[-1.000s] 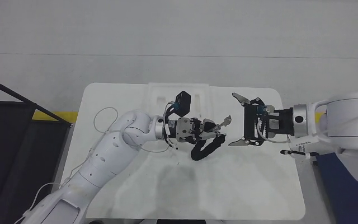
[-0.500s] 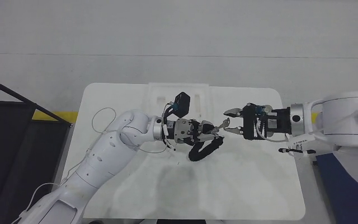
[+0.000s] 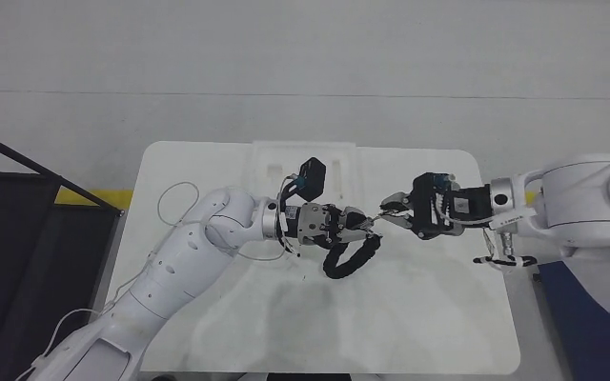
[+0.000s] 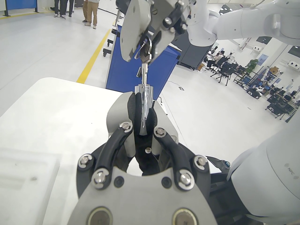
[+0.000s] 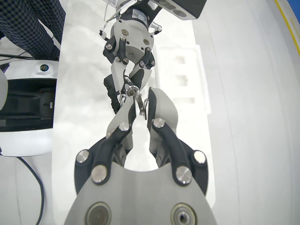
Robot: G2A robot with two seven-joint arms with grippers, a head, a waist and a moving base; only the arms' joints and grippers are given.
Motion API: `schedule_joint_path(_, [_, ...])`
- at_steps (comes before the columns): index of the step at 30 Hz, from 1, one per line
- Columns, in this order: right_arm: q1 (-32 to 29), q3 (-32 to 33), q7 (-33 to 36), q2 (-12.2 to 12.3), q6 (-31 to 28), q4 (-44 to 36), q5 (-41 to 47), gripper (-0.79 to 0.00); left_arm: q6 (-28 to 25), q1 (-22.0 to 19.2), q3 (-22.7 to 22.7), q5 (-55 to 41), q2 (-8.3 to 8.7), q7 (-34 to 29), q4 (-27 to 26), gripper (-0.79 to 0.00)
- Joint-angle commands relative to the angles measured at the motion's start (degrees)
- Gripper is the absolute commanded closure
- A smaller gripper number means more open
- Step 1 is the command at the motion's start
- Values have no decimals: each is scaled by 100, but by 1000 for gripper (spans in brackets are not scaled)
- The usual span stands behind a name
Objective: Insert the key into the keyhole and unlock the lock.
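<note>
1. Since a second ago the right claw (image 3: 389,213) has come left across the desk (image 3: 238,324) and narrowed from wide open. It was then well apart from the key (image 3: 379,217) and now meets it.
2. The right claw (image 5: 141,101) is closed narrow on the head of the key (image 5: 140,103), with one finger on each side.
3. The left claw (image 3: 355,224) is over the middle of the desk, just left of the right claw. It is clamped on the chrome barrel of the lock (image 4: 144,99), whose end points right.
4. The key (image 4: 145,54) has its shaft in the keyhole (image 4: 145,85) at the barrel's end, in line with the barrel. Its head stands clear of the lock, between the right claw's fingers (image 4: 131,36).
5. The lock's black cable (image 3: 348,259) curves in a loop from the barrel toward the near side. Whether it rests on the desk cannot be told.
6. A white foam tray (image 3: 276,162) lies at the far edge of the desk, beyond the left claw.
</note>
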Motion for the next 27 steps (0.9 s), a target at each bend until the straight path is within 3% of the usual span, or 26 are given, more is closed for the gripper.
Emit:
schedule_joint_path(1, [23,-34,110,-5,100,8,224,0,0,-10,17,39,0,23,6,0])
schedule_joint_path(12, [29,-118,459,-40,1080,265,1351,0,0,-86,86,302,-12,248,32,0])
schedule_joint_path(24, [-394,48,475,-23,2118,116,1916,0,0,-68,94,723,-8,552,28,0])
schedule_joint_path(25, [-428,65,498,-21,2136,87,1981,-62,0,-66,98,752,-8,573,24,0])
schedule_joint_path(26, [-449,93,527,-18,2147,65,1997,-289,0,-64,101,773,-8,594,25,0])
schedule_joint_path(27, [-485,131,471,-16,2166,54,2061,-779,0,-61,104,787,-9,622,26,0])
